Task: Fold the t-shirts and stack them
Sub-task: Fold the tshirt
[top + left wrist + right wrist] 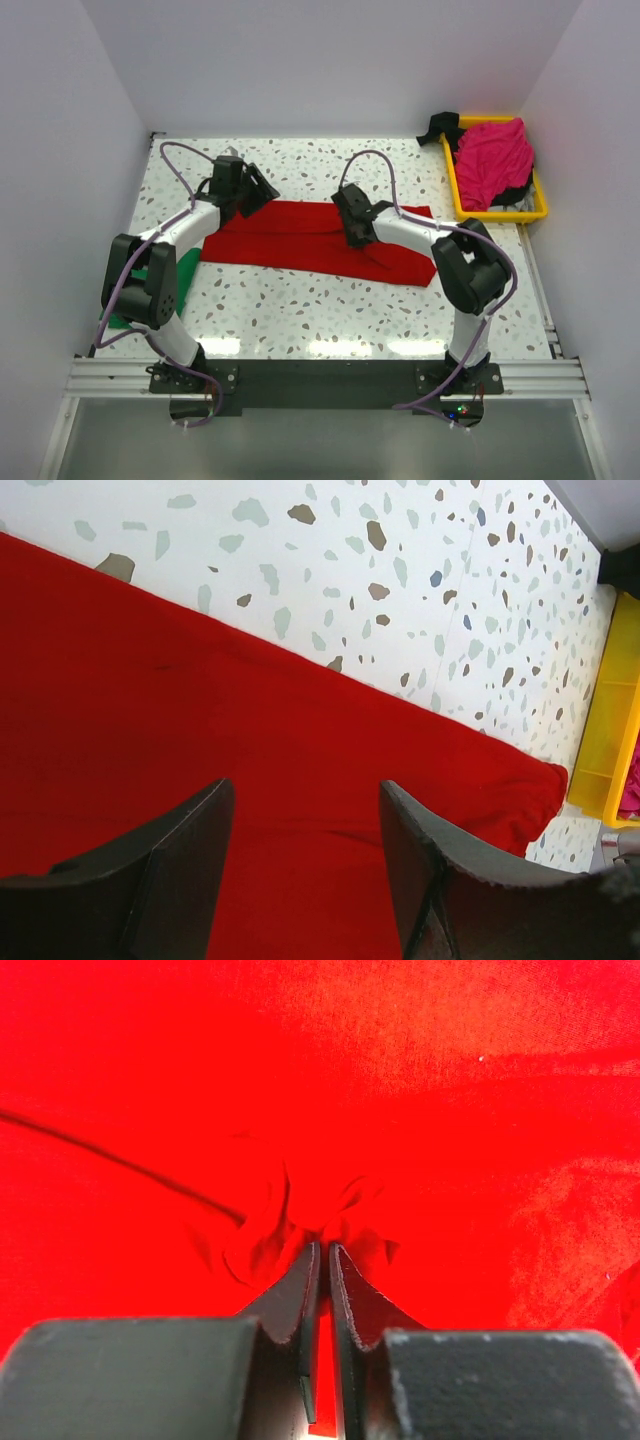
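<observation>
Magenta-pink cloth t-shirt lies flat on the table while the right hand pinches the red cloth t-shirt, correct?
Not quite. The magenta-pink cloth t-shirt is bunched in the yellow plastic tray, as the top view shows. The right hand does pinch the red cloth t-shirt.

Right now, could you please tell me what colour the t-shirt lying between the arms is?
The t-shirt is bright red, shown best in the top external view.
</observation>
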Motion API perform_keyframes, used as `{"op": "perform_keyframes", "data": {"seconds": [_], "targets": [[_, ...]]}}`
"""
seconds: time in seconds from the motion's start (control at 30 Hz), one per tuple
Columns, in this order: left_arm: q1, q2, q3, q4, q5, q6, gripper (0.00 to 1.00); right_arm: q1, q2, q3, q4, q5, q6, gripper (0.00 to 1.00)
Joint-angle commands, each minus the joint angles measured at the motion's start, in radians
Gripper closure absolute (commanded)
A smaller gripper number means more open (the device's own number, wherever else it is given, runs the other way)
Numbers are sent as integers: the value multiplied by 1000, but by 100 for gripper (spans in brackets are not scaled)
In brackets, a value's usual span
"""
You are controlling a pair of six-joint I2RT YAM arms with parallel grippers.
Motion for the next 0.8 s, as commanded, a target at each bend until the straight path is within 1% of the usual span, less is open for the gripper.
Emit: {"op": "perform_keyframes", "data": {"seconds": [0.0, 0.17, 0.43, 0.67, 0.77], "targets": [[2, -23, 2, 25, 4, 4, 36, 1, 5, 37, -24, -9, -18, 94], [2, -21, 4, 25, 4, 7, 36, 0, -14, 33, -24, -9, -11, 97], [11, -23, 5, 21, 8, 10, 36, -31, -84, 39, 25, -198, 36, 97], [17, -20, 8, 21, 15, 12, 36, -66, -81, 39, 56, -299, 78, 97], [17, -17, 8, 23, 18, 12, 36, -85, -75, 33, 68, -318, 96, 97]]}}
